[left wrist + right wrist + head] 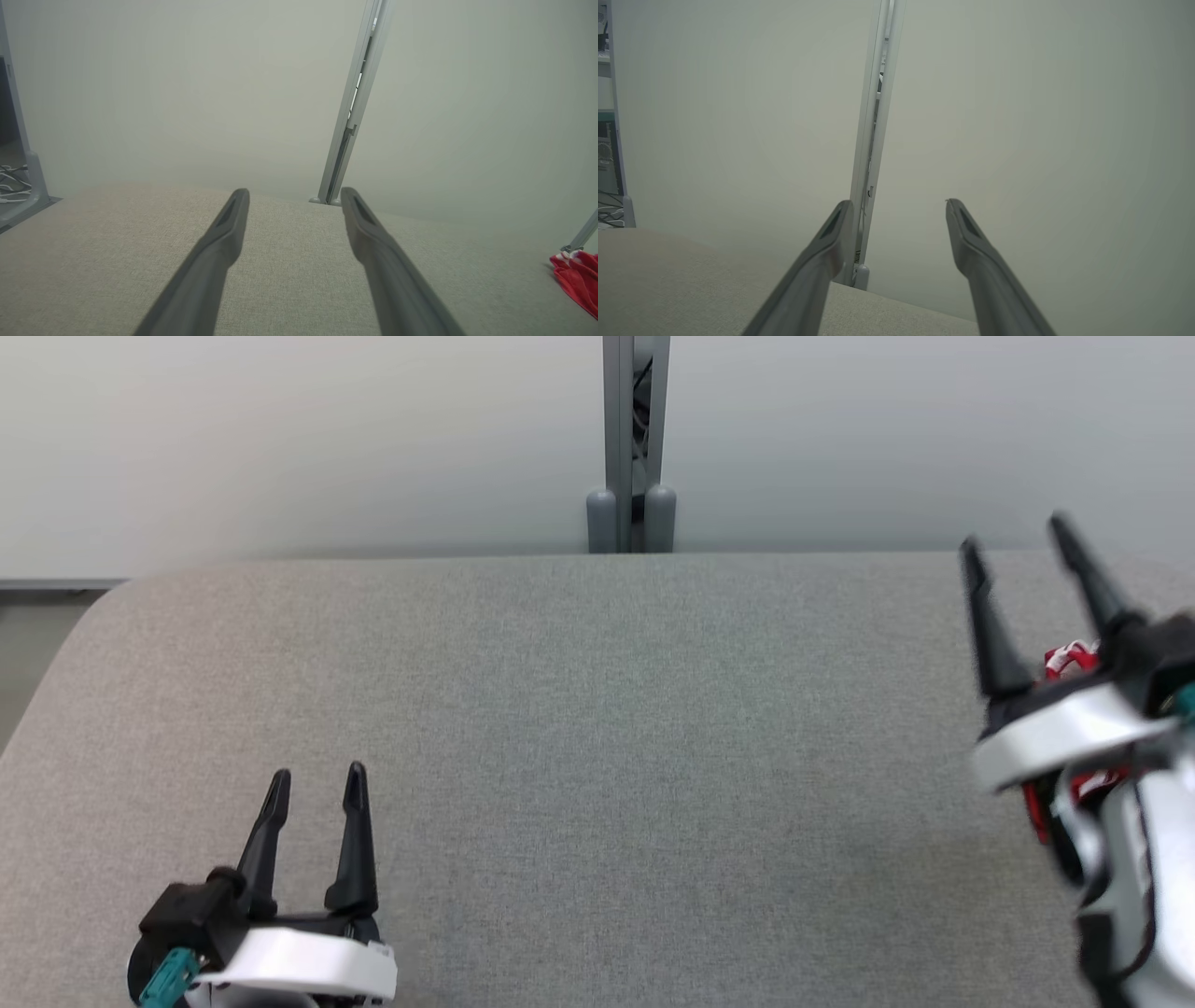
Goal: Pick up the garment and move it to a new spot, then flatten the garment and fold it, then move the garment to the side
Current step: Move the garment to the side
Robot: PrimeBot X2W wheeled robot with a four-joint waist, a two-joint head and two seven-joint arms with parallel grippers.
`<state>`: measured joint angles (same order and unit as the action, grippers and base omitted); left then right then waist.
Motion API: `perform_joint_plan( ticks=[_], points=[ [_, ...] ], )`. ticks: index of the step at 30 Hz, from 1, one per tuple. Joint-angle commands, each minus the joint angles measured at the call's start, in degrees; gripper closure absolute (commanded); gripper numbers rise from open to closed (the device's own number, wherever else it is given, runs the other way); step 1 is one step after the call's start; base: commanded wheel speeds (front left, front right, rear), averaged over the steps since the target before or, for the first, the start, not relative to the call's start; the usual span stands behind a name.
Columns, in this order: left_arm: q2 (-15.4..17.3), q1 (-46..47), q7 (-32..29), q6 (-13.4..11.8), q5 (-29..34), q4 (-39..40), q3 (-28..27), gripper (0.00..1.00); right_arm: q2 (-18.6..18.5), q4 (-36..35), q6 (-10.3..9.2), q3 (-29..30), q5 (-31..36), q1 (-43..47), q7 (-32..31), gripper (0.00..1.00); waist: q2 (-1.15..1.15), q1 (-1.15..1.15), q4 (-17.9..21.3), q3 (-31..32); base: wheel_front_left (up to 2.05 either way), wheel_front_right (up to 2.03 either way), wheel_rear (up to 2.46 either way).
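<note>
Worktop (597, 728): grey cloth, bare across the middle, which leaves you room to flatten and fold.
Garment (1070, 659): red with white marks, at the right edge of the worktop, mostly hidden beneath the right arm. You cannot tell whether it is folded.
Left fingers (353, 793): near left, spread wide and holding nothing. They sit well apart from the garment, probably parked to keep the middle free.
Right fingers (978, 579): on the right, above the garment and pointing far, spread wide with nothing between them, blurred in the head view.
Step, as judged: the right arm is moving fast, high over the worktop, open and empty.
Risk: the arm hides the cloth from you.
</note>
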<state>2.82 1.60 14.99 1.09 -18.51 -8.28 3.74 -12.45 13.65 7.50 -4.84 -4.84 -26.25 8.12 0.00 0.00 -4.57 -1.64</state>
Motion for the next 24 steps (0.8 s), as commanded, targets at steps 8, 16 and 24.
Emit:
perform_joint_plan(
  ticks=[8, 16, 24],
  points=[
    [0.23, -3.98, 0.18, -1.85, -1.43, -0.03, -0.97, 0.0, 8.42, 3.44, 0.0, 1.57, 2.84, 12.58, 5.8, 0.0, 0.0, 0.0, 0.64, 2.49, 0.0, 0.0, 0.0],
    [0.2, -5.6, 0.18, -2.38, -1.95, -0.77, -0.65, 0.0, 9.42, 6.96, 0.0, -0.36, 4.36, 16.62, 7.15, 0.0, 0.0, 0.0, 0.09, 3.21, 0.0, 0.0, 0.0],
    [0.21, -5.7, 0.18, -2.34, -0.24, -1.48, 0.18, 0.0, 9.38, 5.31, 0.0, -1.98, 3.21, 18.22, 7.14, 0.0, 0.0, 0.0, -0.56, 3.42, 0.0, 0.0, 0.0]
  ],
)
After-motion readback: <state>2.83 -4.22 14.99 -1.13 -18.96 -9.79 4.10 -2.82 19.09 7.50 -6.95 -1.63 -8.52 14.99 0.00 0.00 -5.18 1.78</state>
